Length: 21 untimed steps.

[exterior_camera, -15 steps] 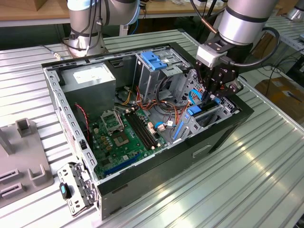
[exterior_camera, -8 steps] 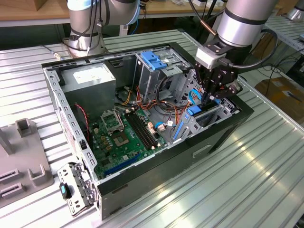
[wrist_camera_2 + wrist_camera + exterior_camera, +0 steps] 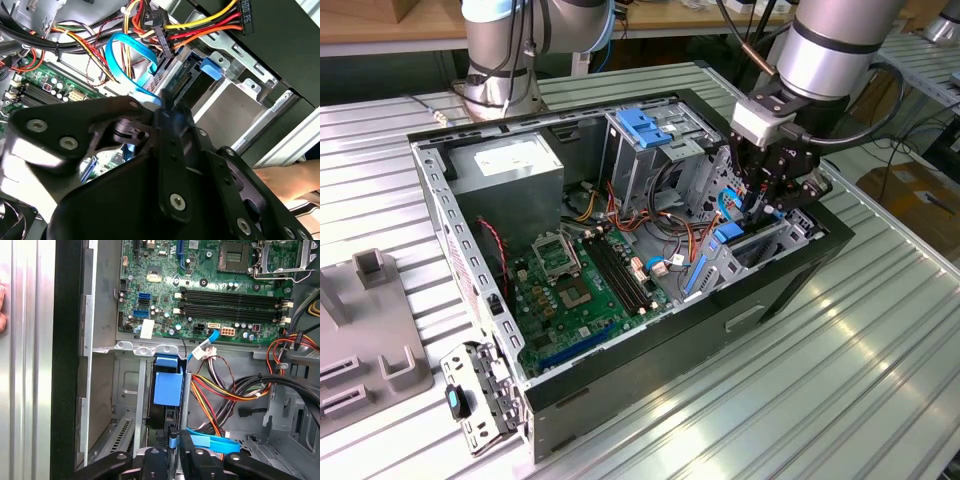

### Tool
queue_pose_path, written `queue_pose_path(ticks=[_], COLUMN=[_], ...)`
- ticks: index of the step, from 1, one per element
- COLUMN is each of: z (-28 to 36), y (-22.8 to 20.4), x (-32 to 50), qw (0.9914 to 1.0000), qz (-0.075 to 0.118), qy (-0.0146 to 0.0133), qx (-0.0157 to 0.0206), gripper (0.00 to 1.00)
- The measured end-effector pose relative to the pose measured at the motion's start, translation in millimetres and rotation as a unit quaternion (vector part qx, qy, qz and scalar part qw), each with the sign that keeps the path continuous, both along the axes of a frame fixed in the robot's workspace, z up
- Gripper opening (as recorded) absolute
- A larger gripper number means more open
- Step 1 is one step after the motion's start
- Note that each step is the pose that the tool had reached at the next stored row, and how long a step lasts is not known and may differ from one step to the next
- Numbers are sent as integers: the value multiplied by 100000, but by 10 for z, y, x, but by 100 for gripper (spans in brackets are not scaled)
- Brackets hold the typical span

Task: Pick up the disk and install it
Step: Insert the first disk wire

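A robotics lab: ribbed aluminium bench (image 3: 840,330) (workbenches behind), 1 opened computer case (image 3: 650,330).

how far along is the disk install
Picking up looks done: the disk, with its blue rails, stands on edge in a bay slot at the front of the computer case. In hand: the gripper is down at that bay, right above it. Left: whether the disk is fully seated cannot be told.
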<state>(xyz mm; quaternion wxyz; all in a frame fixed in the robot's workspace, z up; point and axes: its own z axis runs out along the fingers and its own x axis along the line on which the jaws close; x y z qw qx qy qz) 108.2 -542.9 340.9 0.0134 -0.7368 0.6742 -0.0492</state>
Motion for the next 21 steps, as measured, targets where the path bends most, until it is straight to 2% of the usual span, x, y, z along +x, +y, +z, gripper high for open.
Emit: queue_pose_path(ticks=[1, 2, 5, 11, 14, 15, 21], z=[1, 2, 61, 281, 429, 450, 453], y=[0, 0, 0, 1, 1, 1, 1], x=[0, 0, 0, 0, 0, 0, 18], qw=[100000, 100000, 100000, 100000, 100000, 100000, 100000], qz=[1, -3, -2, -2, 0, 0, -3], qy=[0, 1, 1, 0, 3, 2, 80], qx=[-14, -22, -28, -51, -130, -148, -166], gripper=[30, 30, 30, 30, 30, 30, 30])
